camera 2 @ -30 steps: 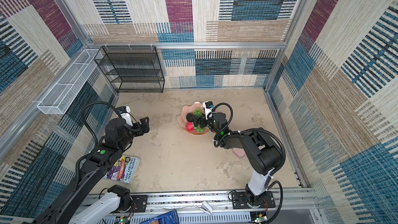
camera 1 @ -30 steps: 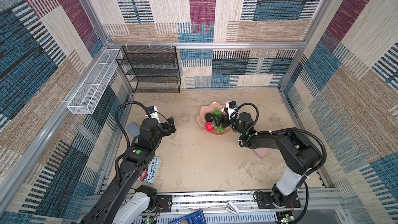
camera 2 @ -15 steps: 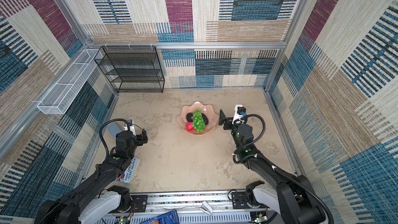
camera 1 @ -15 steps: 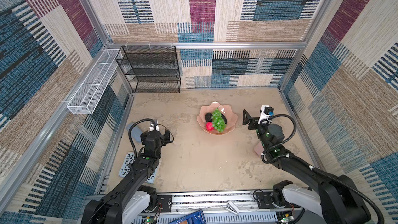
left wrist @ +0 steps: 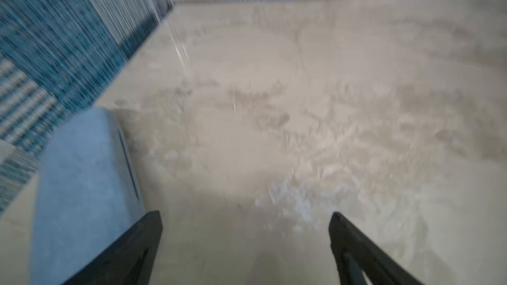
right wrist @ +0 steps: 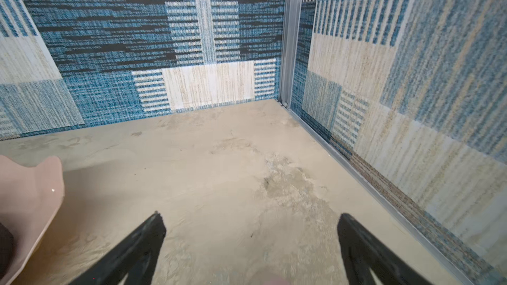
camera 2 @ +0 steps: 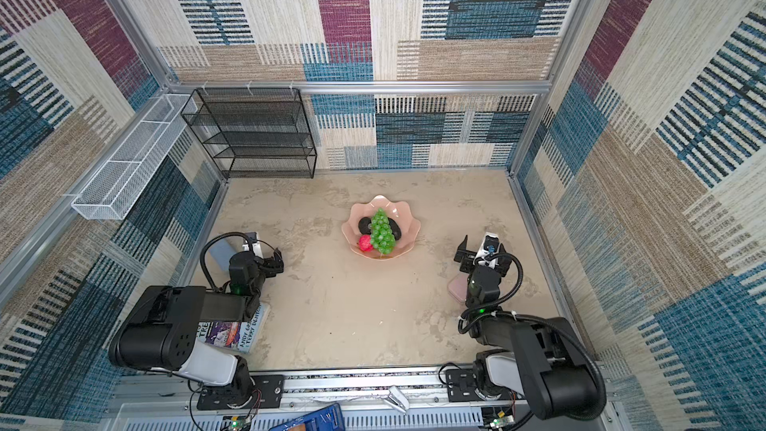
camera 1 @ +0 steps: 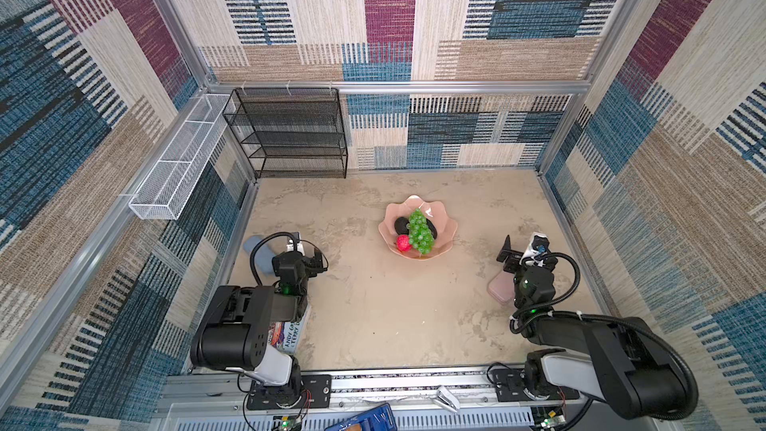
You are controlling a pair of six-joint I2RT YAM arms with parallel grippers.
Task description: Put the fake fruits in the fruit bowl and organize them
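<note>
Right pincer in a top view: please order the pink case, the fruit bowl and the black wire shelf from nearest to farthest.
1. Pink case: right side, beside the arm.
2. Fruit bowl: table's middle.
3. Black wire shelf: back left corner.

The fruit bowl [camera 1: 447, 222] sits on the bench [camera 1: 373, 308] a little behind its middle. In it the grape bunch [camera 1: 420, 235] lies over the avocados [camera 1: 400, 224], with the apple [camera 1: 403, 243] at the bunch's front left. The shelf rack [camera 1: 290, 134] stands in the back left corner, with the wire basket [camera 1: 178, 167] on the left wall beside it. The left end effector [left wrist: 246, 216] is near the left edge, the flat pad [camera 1: 256, 247] just to its left and the book [camera 1: 290, 334] nearer the front, under the arm. The right end effector [right wrist: 251, 215] is near the right edge, with the flat case [camera 1: 500, 288] just in front of it.
</note>
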